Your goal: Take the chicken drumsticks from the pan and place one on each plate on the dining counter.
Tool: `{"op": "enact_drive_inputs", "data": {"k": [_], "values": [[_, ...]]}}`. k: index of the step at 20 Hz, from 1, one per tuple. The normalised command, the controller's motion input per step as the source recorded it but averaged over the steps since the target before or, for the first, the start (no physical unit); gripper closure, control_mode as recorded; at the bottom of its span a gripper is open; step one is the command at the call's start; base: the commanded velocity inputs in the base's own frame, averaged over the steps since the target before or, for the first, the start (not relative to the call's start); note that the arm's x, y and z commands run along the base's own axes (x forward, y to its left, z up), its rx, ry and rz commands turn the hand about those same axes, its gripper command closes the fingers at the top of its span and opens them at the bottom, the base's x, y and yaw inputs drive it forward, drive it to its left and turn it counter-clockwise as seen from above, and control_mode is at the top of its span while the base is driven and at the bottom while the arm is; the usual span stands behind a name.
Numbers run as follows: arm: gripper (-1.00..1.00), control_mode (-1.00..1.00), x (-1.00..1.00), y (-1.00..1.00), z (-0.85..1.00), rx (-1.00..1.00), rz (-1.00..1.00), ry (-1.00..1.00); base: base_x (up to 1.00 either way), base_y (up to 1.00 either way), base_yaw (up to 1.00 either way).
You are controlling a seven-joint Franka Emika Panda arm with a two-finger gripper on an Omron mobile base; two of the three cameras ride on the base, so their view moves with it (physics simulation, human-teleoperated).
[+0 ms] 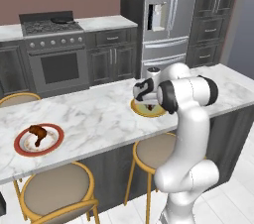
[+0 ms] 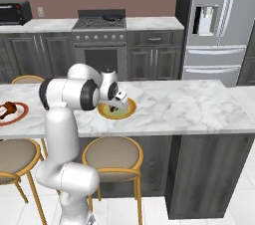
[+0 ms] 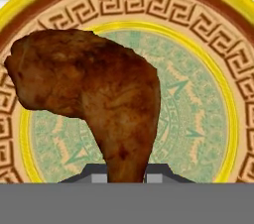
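My gripper (image 3: 126,174) is shut on the thin bone end of a reddish-brown chicken drumstick (image 3: 94,89). It hangs directly over the yellow-tan plate (image 3: 198,15) with its golden rim and patterned centre. Whether the meat touches that plate I cannot tell. From the base, the gripper (image 1: 148,102) points down at this plate (image 1: 140,109) on the dining counter (image 1: 99,119). The right base view shows the gripper (image 2: 117,103) over the same plate (image 2: 127,111). Another drumstick (image 1: 37,134) lies on the red-rimmed plate (image 1: 22,147) at the counter's left. The black pan (image 1: 63,20) sits on the stove.
Round tan stools (image 1: 57,193) (image 1: 154,151) stand against the counter's near side by my base. The stove (image 1: 54,44) and fridge (image 1: 166,15) line the far wall. Bare marble lies between the two plates and to the right (image 2: 189,104).
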Motion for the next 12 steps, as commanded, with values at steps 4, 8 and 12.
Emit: {"op": "enact_drive_inputs", "data": {"k": [4,8,12], "values": [[-1.00,-1.00,0.27,0.00,-0.17,0.00,0.00,0.00,0.00,0.00,0.00],[-1.00,-1.00,0.22,0.00,-0.13,0.00,0.00,0.00,0.00,0.00,0.00],[-1.00,-1.00,0.11,0.00,0.00,0.01,0.00,0.00,0.00,0.00,0.00]]}}
